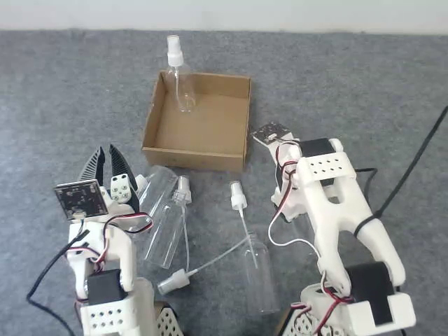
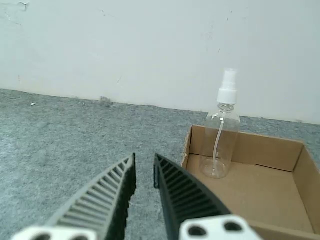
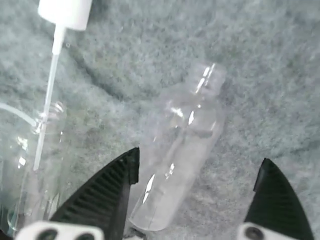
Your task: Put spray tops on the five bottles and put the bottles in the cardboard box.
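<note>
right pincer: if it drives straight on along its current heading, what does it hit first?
Most likely the capless clear bottle lying on the carpet. In the right wrist view it sits directly ahead, between the open fingers of the right pincer. How far off it is cannot be judged.

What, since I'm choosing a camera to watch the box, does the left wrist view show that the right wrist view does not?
Left wrist view, not the right one: the cardboard box, a capped bottle standing upright inside it, the white wall, and the left gripper, slightly open. Right wrist view, not the left one: an uncapped bottle lying on its side, framed by the right gripper, wide open, plus a spray top nearby. Shared: the grey carpet.
</note>
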Robot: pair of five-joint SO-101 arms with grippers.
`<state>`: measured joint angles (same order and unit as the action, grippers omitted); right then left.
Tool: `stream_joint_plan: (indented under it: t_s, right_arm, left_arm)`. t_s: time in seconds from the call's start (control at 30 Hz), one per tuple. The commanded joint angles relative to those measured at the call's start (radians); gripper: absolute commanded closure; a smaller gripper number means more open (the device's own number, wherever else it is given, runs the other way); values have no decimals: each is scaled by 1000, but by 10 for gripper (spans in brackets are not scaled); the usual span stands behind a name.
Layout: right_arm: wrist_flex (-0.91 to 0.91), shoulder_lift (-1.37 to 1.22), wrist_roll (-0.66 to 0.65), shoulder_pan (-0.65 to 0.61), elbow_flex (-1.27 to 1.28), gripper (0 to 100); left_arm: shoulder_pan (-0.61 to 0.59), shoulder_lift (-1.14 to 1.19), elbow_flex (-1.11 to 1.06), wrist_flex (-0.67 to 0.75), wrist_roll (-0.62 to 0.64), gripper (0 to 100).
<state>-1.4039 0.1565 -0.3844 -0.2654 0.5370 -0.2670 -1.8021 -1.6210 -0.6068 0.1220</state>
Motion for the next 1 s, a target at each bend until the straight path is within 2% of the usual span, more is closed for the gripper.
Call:
stream_joint_plan:
  t_s: [0.0, 0.2, 0.47, 0.87, 0.97]
  right_arm:
    - [25, 51, -3, -16, -6, 684]
    - [87, 21, 52, -16, -6, 685]
    - [117, -147, 58, -16, -74, 744]
    - [108, -214, 60, -8, -95, 753]
    - [108, -214, 60, -7, -95, 815]
  left_arm:
    - [-3, -20, 12, 37, -6, 942]
    - [-3, -20, 12, 38, -6, 942]
    - [-3, -20, 12, 38, -6, 942]
    - [-3, -20, 12, 38, -6, 942]
    - [-3, -20, 12, 37, -6, 942]
